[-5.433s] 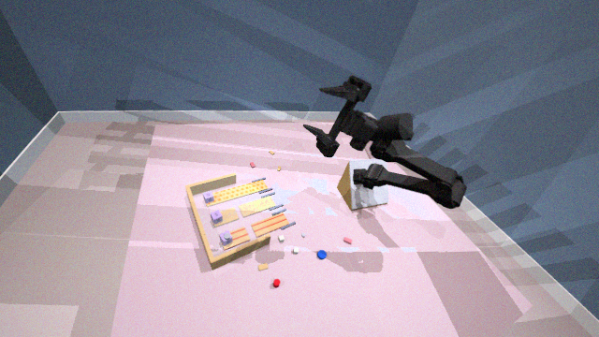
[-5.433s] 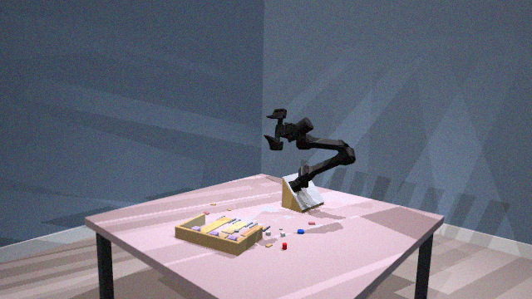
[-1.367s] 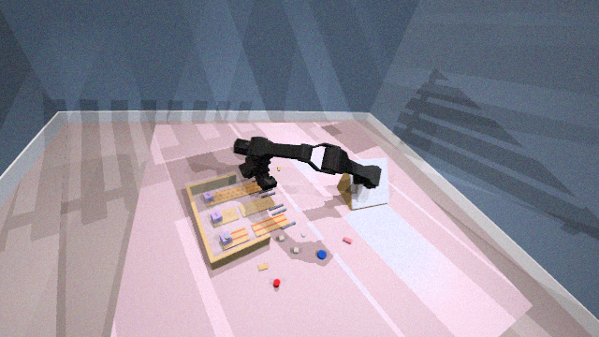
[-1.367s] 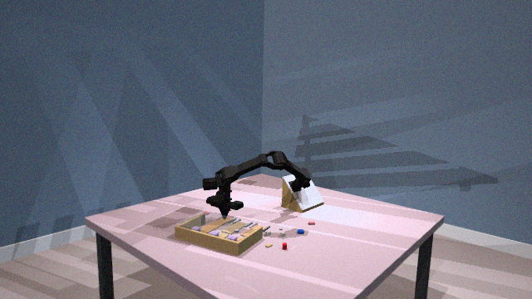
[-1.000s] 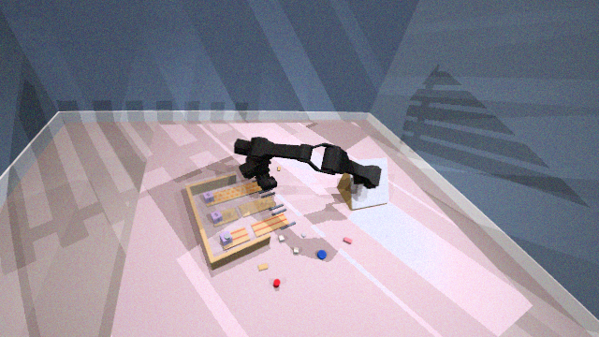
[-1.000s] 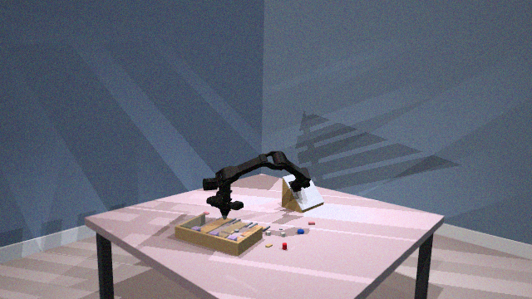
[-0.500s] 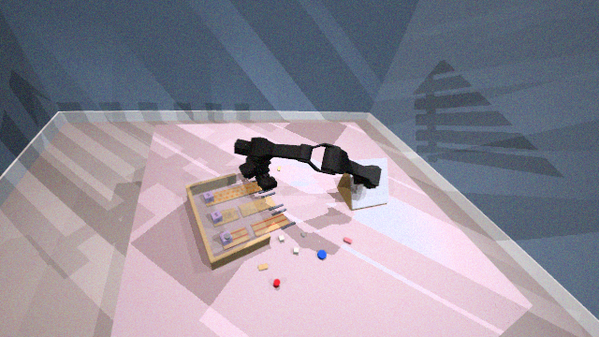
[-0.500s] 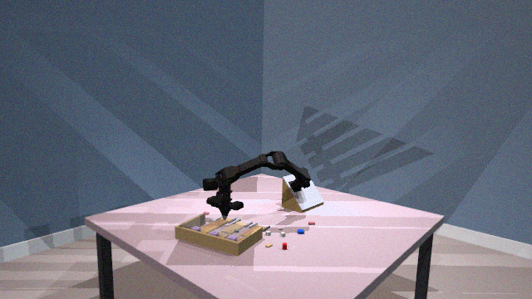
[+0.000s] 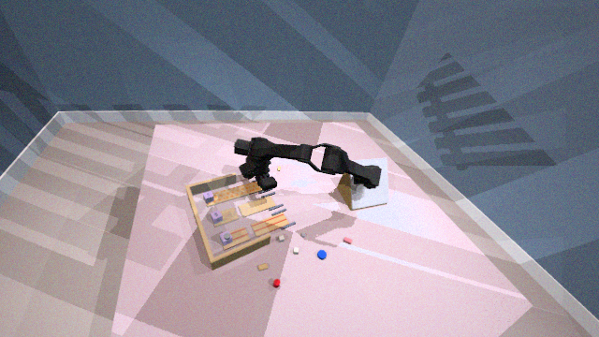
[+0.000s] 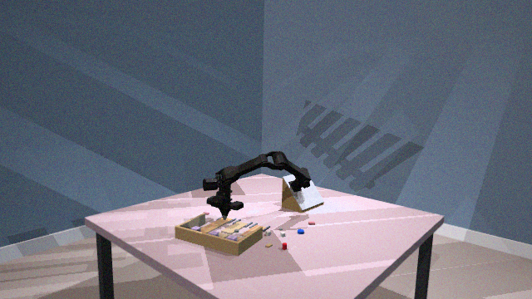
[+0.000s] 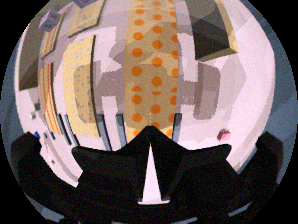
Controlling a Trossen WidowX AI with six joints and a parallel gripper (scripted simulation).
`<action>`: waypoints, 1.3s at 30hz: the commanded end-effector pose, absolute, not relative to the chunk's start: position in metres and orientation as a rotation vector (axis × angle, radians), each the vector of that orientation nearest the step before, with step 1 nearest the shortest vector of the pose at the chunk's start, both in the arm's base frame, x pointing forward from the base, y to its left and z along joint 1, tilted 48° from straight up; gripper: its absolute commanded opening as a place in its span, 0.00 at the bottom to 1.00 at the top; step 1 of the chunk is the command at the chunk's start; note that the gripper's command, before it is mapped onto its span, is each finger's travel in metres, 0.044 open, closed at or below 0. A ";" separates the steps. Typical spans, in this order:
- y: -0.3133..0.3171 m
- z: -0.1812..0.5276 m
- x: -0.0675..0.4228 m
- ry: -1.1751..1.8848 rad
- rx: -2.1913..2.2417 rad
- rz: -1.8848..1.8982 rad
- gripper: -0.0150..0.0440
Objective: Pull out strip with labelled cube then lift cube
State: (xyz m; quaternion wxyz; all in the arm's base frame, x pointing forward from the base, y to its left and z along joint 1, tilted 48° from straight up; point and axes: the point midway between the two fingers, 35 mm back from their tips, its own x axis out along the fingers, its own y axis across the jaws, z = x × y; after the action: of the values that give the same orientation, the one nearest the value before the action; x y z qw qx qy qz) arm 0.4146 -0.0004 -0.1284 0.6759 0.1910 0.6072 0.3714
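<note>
The black metal claw is pressed together with nothing between its tips, and it points down at the near, open-side end of the wooden strip with orange dots. Relative to the shallow wooden tray, this end lies at the open side, between dark guide bars. From the claw the strip runs away in one piece, its long axis going inward to the tray's closed back wall. On its far end, beside that wall, sits a small purple cube, which I judge to be the task's cube, though its label is too small to read. Next to it in the tray, the speckled pale strip and the red-striped strip are each broken by a gap. So the pull should probably go straight outward along the dotted strip, away from the back wall; a sideways drift could rub the guide bars.
</note>
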 end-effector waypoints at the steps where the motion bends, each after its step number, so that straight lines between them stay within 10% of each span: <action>1: 0.002 -0.130 0.414 1.366 0.436 0.836 0.25; 39: 0.004 -0.133 0.415 1.366 0.436 0.836 0.25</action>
State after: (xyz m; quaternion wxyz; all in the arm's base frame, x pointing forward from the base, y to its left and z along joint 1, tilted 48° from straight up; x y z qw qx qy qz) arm 0.4154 -0.0003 -0.1294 0.6770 0.1925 0.6069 0.3691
